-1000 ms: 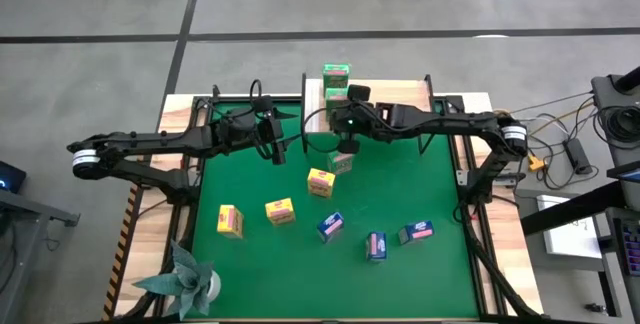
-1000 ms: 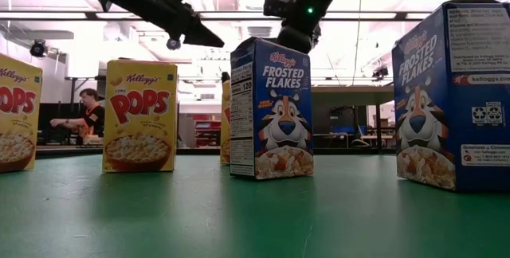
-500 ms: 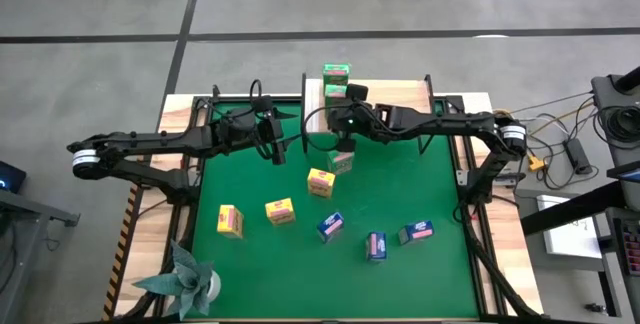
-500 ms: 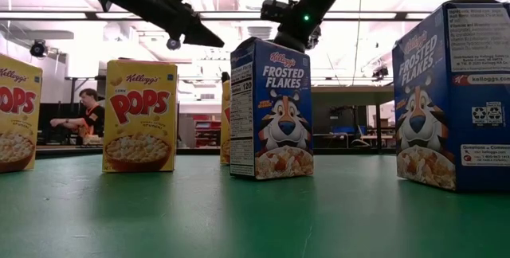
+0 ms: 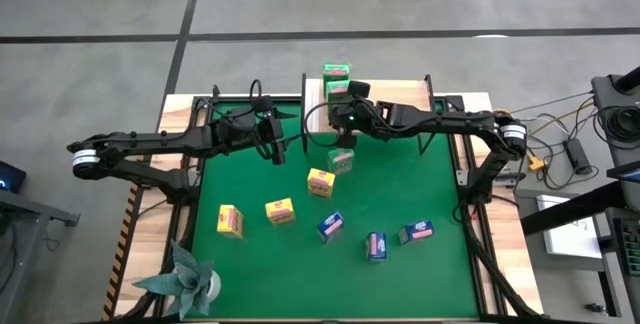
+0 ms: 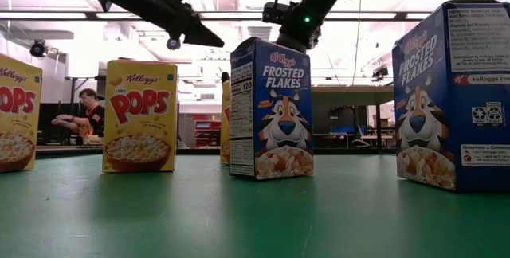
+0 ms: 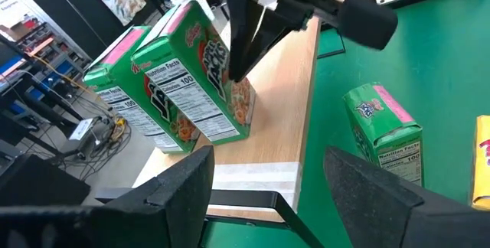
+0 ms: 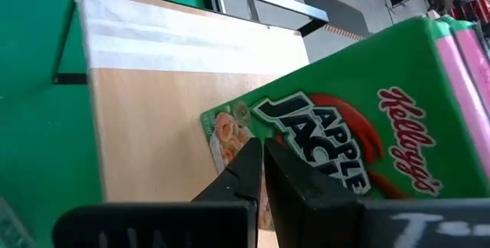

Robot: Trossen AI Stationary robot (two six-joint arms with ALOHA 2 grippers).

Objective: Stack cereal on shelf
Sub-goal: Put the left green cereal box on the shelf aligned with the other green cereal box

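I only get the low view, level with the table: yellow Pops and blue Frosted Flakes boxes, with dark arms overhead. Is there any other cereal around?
Observer: Yes. Two green boxes stand on the wooden shelf at the back.
Operator: Only two green ones?
Observer: A third green box stands on the green mat beside the shelf.
Operator: What are the arms' pincers doing?
Observer: The right pincer is shut, its tips at the front of a shelved green box; the left pincer hovers open and empty nearby.
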